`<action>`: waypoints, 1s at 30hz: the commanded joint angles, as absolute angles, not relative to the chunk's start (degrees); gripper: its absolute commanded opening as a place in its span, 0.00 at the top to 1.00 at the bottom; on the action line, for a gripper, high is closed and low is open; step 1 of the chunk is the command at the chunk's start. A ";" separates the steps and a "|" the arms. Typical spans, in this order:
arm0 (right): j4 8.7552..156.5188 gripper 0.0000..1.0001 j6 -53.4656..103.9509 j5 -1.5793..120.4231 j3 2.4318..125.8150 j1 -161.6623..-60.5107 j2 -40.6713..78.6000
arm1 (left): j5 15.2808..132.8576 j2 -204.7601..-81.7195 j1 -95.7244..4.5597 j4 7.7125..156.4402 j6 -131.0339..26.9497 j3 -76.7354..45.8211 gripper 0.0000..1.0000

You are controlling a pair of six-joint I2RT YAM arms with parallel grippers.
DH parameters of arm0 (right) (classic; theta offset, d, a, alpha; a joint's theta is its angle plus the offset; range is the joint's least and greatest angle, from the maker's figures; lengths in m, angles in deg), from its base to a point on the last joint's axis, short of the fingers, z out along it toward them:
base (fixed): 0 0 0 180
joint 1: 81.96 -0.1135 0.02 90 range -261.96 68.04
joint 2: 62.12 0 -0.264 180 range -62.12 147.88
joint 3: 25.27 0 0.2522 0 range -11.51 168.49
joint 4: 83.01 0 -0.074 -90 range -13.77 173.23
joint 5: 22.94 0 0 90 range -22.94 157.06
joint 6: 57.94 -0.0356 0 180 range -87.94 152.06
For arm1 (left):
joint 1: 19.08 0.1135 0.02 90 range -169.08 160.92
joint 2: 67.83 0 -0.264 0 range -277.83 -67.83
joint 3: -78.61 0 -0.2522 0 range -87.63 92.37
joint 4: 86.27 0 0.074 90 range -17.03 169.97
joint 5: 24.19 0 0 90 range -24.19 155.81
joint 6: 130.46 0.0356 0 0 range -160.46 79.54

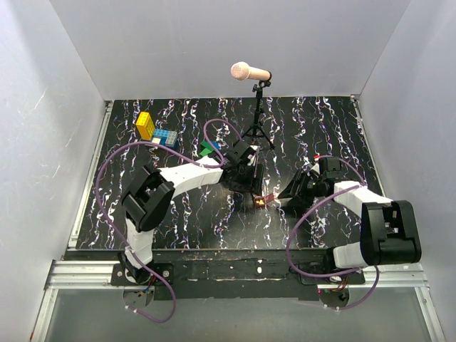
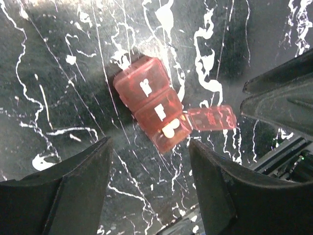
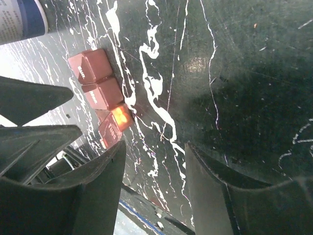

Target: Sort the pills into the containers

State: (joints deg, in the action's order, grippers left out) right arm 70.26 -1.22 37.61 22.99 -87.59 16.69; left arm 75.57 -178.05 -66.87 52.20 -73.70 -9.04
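Left pincer [image 2: 149, 147] hangs over the black marbled surface [image 2: 58, 73], fingers partly spread with nothing between them. The reddish pill box [image 2: 151, 100] lies flat just beyond its tips, untouched, in the near middle of the surface. One end lid [image 2: 211, 118] is flipped open sideways, with pale pills [image 2: 169, 129] in that compartment. Right pincer [image 3: 155, 147], likewise parted and empty, hovers just right of the box.

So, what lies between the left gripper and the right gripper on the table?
The small reddish-brown rectangular pill box, with one end lid open, lies there on the black marbled table. The top external view shows this.
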 commanded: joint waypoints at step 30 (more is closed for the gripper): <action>82.71 0.50 -7.58 29.97 25.14 -94.00 26.39 | 74.51 -184.82 -66.28 62.92 -78.61 -12.57 0.66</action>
State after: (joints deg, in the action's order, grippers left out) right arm 80.88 -6.86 31.21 22.90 -93.36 26.02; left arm 75.17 -183.58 -66.22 63.07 -78.50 -10.37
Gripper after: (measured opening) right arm 0.500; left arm 0.370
